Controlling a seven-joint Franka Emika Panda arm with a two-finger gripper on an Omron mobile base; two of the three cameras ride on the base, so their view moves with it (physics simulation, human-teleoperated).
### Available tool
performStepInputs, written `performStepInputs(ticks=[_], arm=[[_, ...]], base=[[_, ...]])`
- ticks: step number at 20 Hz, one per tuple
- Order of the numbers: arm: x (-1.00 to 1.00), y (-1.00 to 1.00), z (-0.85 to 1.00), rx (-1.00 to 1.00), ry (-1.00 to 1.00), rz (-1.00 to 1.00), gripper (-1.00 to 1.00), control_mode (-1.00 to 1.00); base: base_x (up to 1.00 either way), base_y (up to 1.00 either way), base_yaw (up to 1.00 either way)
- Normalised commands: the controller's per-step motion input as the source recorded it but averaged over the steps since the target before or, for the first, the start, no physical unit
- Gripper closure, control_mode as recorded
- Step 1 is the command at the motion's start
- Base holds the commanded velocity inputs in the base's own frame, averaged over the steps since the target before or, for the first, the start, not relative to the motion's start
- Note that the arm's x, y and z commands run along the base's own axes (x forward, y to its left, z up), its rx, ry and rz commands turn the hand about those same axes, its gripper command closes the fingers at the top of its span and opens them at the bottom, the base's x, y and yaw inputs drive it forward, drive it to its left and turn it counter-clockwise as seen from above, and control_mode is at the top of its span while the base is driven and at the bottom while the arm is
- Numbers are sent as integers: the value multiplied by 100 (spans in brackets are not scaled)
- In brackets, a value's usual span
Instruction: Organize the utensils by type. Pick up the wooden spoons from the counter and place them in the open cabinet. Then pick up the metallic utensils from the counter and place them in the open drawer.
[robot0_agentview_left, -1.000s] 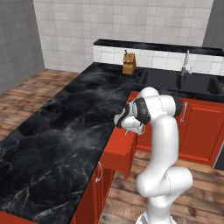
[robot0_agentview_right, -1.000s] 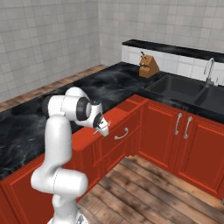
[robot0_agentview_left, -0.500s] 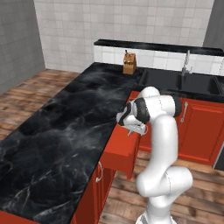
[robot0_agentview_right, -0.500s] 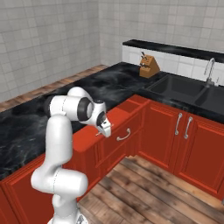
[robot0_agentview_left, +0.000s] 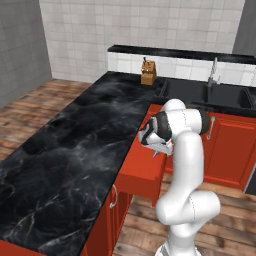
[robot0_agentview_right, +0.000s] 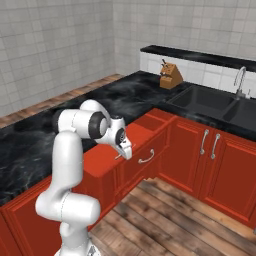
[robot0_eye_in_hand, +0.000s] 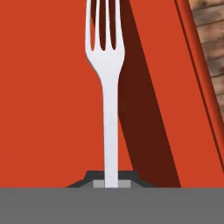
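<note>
The end effector (robot0_eye_in_hand: 112, 183) gripped a silvery fork (robot0_eye_in_hand: 107, 87) by its handle; tines pointed over the open drawer's (robot0_eye_in_hand: 43, 109) flat red inside.

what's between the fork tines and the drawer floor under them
Nothing: in the hand view the fork, held by the shut tool, hangs over bare red drawer floor.

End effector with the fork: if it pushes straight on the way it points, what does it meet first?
Likely the drawer floor. The end effector points into it, and the fork tines would touch first; the gap is unclear.
</note>
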Motion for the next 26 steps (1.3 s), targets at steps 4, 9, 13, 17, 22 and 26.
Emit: performStepInputs(ticks=[4,9,13,17,22,26], arm=[[-37,-56,-54,-4,0,0,100,-100],[-37,-58,-53,-1,0,-1,100,-100],[-42,-62,-52,0,0,-1,100,-100],[-45,-66,-52,0,0,-1,100,-100],[-44,-64,-55,0,0,-2,100,-100],[-41,-61,-59,0,0,-2,100,-100]], base=[[0,0,0],[0,0,0],[0,0,0],[0,0,0],[0,0,0],[0,0,0]])
